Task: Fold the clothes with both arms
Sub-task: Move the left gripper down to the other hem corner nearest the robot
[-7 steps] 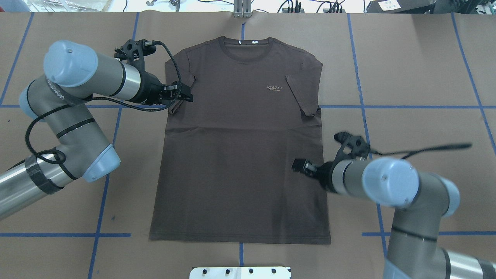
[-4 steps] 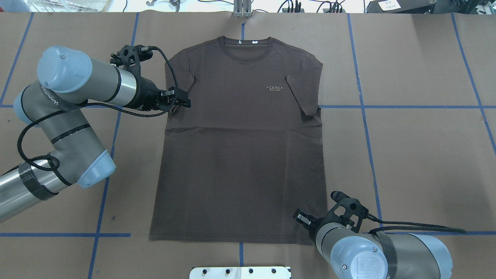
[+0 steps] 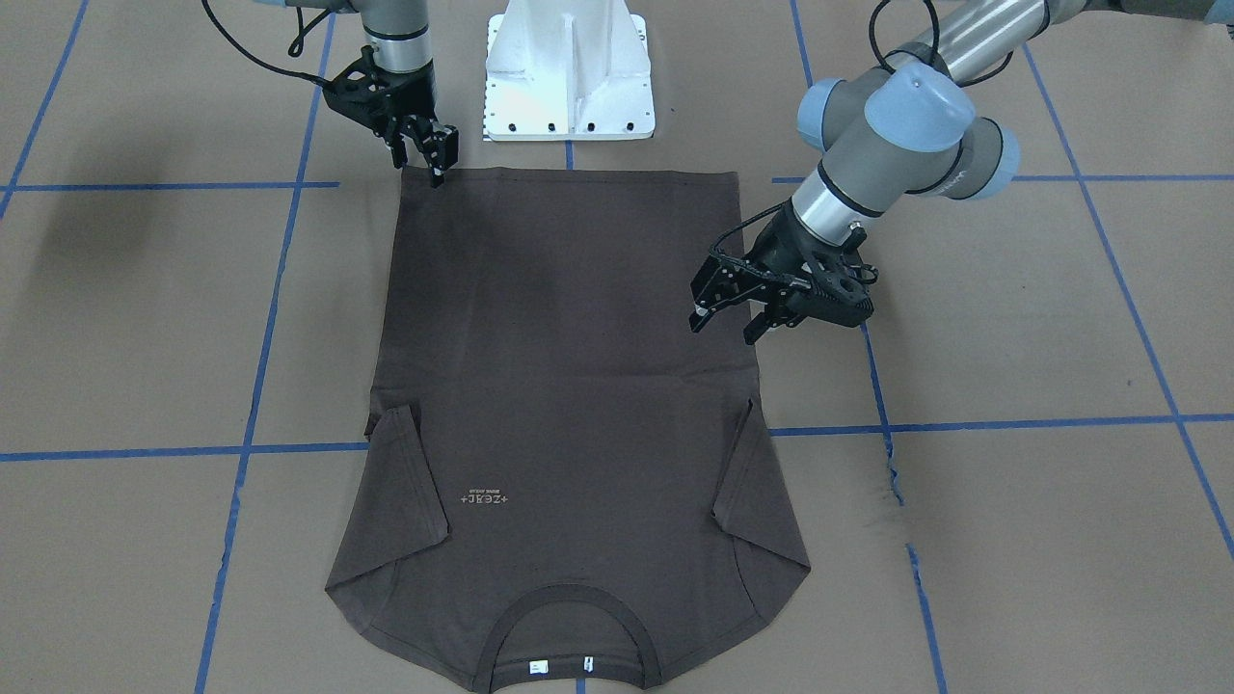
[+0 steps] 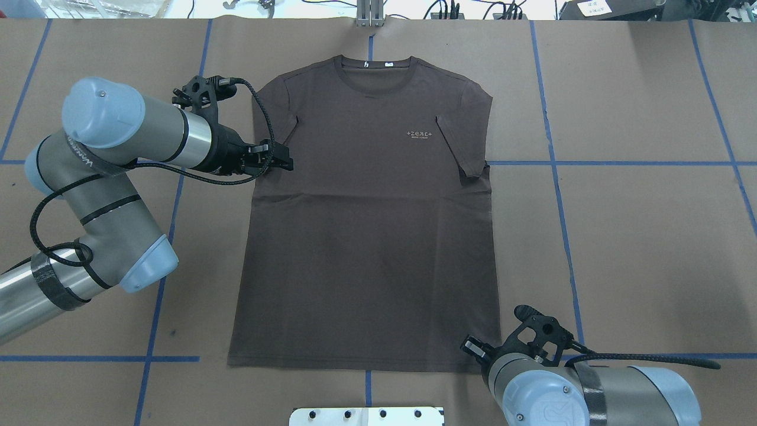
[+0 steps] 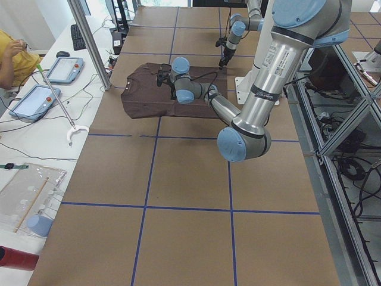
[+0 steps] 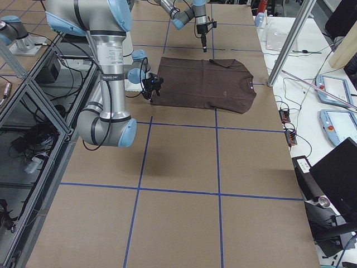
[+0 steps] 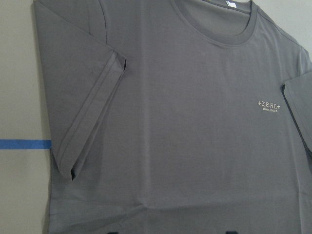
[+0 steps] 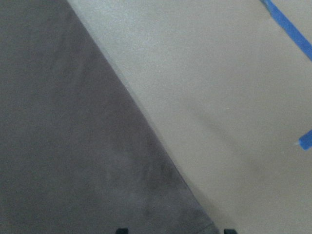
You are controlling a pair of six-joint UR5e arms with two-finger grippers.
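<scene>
I see the left gripper (image 3: 724,330) gaping at the T-shirt (image 3: 569,318) edge; right gripper (image 3: 436,166), upper left, spread over the hem corner, tips visible.

The left arm (image 4: 154,127) and right arm (image 4: 627,387) are silver-grey tubes with rounded light blue joint caps (image 4: 103,105), each with a small screw. Black braided cables (image 4: 260,112) run to the black two-finger left gripper (image 3: 723,330) and right gripper (image 3: 439,173). A dark strip with pale lettering (image 4: 83,149) and black tape (image 4: 56,275) wrap the left arm. The white pedestal base (image 3: 569,58) shows a row of dark bolt holes.
</scene>
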